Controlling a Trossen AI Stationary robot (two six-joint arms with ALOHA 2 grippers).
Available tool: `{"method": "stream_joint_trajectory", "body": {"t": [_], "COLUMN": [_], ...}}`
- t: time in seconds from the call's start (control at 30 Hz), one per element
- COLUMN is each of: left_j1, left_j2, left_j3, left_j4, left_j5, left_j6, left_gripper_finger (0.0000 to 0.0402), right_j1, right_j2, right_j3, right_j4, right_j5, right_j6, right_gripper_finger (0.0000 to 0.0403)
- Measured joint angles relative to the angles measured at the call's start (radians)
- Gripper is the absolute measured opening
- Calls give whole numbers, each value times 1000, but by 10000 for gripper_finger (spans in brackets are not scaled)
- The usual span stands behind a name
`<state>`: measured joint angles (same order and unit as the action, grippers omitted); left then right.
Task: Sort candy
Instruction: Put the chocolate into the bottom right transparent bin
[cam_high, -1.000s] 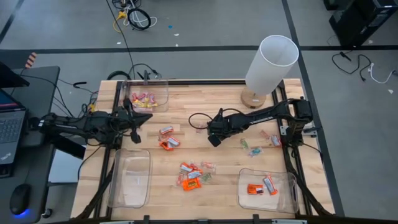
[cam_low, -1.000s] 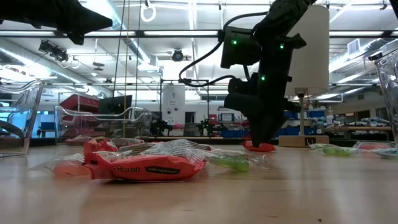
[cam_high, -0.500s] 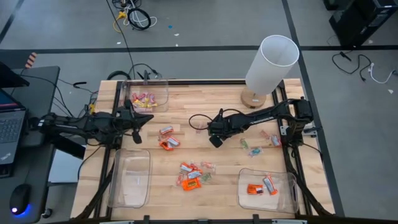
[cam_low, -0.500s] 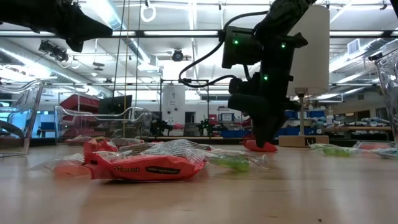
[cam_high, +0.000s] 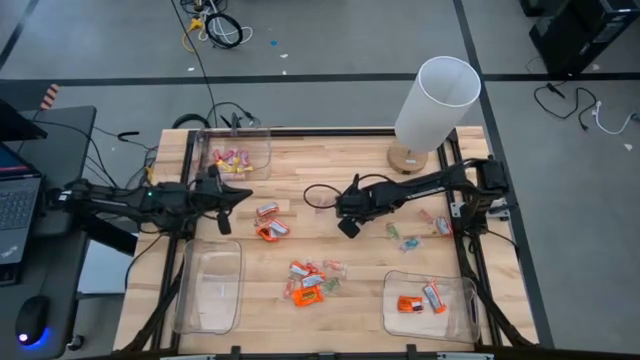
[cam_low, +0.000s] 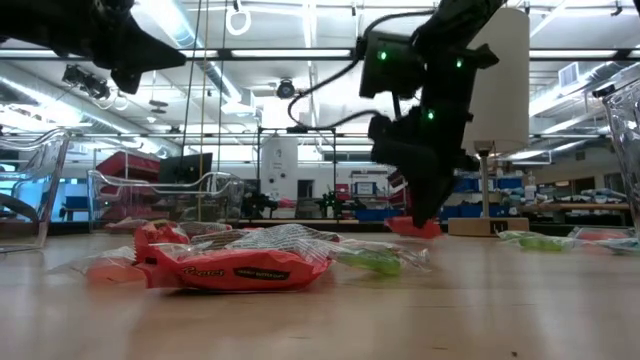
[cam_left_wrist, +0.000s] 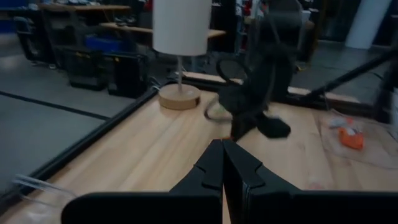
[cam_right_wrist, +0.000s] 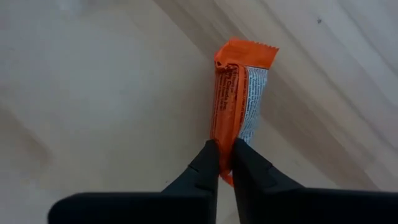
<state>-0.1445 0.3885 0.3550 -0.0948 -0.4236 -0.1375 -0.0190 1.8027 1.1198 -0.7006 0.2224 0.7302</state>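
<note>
Up comes the right tool (cam_right_wrist: 225, 163) off the tabletop (cam_high: 330, 165) with an orange candy (cam_right_wrist: 239, 99) between its fingers, where a second ago that candy lay flat on the wood beneath it; the left tool (cam_left_wrist: 224, 171) has edged a little toward the middle and hangs there fully closed on nothing. Now the worry: the right tool grips only the lower end of the wrapper, so most of the bar hangs out beyond the fingertips, and I'd judge a quick swing could let it pivot or slide out of that thin pinch before it gets anywhere near the clear bin (cam_high: 430, 300) that already carries orange pieces, off to the tool's near side. The crinkly foil looks slick, which wouldn't help. Between the tool and that bin lie green candies (cam_high: 405, 240) on the wood, so a low carry might scatter them. From above the held piece is hidden under the wrist, and in the low view only an orange sliver shows at the fingertips (cam_low: 418, 222). Print on the wrappers is too small to read.
</note>
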Motion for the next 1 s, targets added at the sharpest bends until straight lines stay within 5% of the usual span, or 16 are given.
{"method": "stream_joint_trajectory", "body": {"t": [0.4,0.67,1.0], "left_j1": [-1,-1,-1], "left_j2": [129,224,261], "left_j3": [0,0,0], "left_j4": [136,336,366], "left_j5": [156,235,235], "left_j6": [53,127,127], "left_gripper_finger": [1,1,1], "right_j1": [0,47,224], "right_j2": [-186,-315,-438], "right_j3": [0,1,2], "right_j4": [61,150,144], "right_j5": [-122,-333,-656], "right_j6": [-122,-188,-145], "right_gripper_finger": [2,0,0]}}
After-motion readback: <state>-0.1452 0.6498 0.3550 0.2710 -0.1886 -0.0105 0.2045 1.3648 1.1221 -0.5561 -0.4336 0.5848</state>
